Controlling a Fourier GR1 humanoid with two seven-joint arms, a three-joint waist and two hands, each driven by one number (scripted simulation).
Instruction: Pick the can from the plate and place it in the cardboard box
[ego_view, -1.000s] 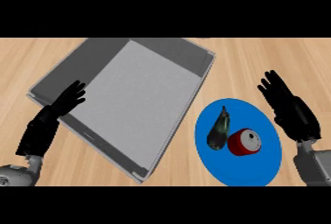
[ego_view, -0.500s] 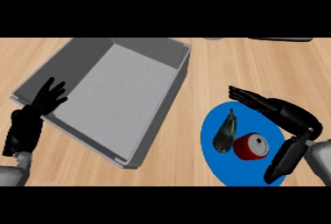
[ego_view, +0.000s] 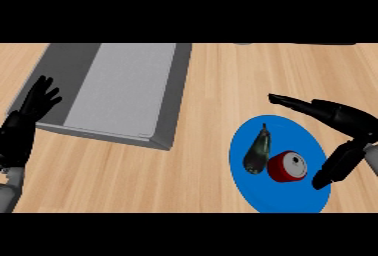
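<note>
- One red can (ego_view: 286, 166) on one blue plate (ego_view: 280, 197), just beside one dark eggplant (ego_view: 257, 150).
- One grey box (ego_view: 122, 85) on table (ego_view: 199, 170), apart from plate.
- Two in view: right robot hand (ego_view: 347, 120) spread wide beside can, holding nothing; left robot hand (ego_view: 26, 125) open, at left edge.

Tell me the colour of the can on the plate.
Red with a silver top; the can lies on the blue plate, seen in the head view.

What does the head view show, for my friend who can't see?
The open right hand hovers beside a red can on a blue plate, next to a dark vegetable. A grey box sits left, by the left hand.
</note>
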